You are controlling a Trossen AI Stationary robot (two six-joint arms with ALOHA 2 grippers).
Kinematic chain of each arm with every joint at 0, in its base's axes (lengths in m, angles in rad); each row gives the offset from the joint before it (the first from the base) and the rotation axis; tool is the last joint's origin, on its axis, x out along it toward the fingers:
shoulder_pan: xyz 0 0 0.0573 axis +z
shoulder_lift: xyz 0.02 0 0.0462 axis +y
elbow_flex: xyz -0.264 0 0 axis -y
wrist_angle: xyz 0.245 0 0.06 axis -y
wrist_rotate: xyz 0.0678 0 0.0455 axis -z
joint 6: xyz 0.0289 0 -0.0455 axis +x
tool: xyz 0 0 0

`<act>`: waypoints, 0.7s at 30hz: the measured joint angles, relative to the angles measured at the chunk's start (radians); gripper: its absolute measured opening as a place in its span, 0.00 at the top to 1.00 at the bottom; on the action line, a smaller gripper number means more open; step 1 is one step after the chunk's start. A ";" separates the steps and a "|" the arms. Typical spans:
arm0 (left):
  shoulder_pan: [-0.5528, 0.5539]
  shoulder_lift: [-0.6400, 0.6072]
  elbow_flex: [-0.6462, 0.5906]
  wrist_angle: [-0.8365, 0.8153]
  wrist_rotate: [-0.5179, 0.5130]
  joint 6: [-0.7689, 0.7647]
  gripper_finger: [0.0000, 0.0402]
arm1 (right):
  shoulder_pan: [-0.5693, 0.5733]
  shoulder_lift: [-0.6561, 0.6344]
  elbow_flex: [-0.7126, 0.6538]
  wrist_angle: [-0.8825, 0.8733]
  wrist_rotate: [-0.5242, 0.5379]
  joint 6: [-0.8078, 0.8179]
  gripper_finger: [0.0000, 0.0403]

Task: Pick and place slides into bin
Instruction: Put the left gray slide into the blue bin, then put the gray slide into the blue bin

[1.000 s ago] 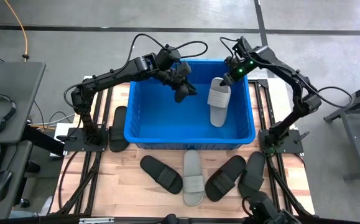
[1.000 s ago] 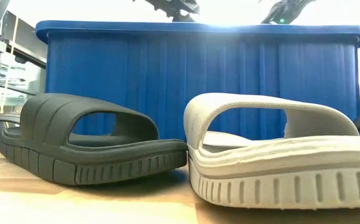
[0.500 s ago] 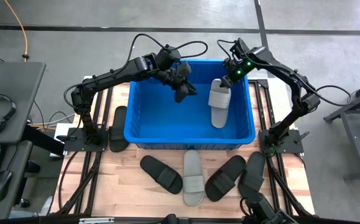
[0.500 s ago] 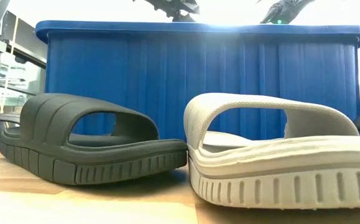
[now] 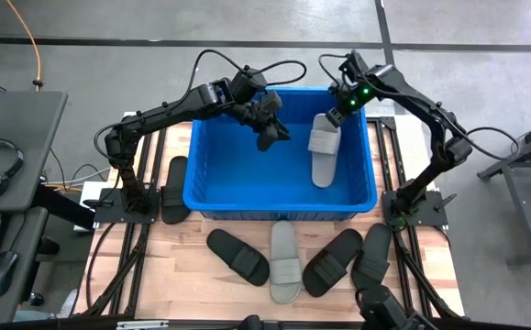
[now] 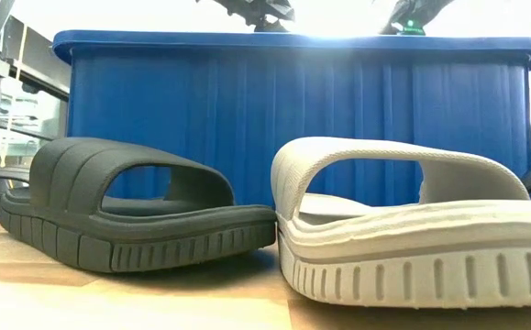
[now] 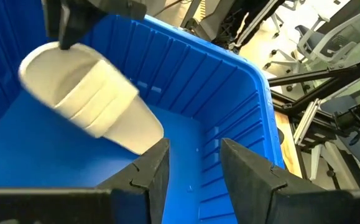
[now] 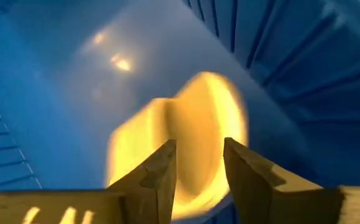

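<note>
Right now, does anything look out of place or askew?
One black slide lies alone on the table left of the bin, apart from the four in front. The grey slide inside is tilted, one end raised. Nothing looks damaged.

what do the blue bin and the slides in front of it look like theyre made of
The large bright blue rectangular bin looks like rigid moulded plastic with a slight sheen: its walls carry vertical ribs under a rolled rim. The dark olive-black slide sandal and the light grey slide sandal look like matte moulded foam or soft rubber, each seemingly one piece with grooved sole edges; which of the two cannot be told.
</note>
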 joint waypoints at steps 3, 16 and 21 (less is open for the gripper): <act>0.000 0.000 0.000 0.000 0.000 0.000 0.67 | 0.001 0.000 0.034 -0.003 0.016 -0.012 0.67; 0.000 0.000 0.000 -0.049 0.008 0.026 0.67 | 0.040 -0.003 0.060 -0.075 -0.017 0.015 0.67; 0.002 -0.015 -0.001 -0.095 0.186 0.025 0.67 | 0.089 -0.045 0.060 -0.028 -0.240 0.088 0.67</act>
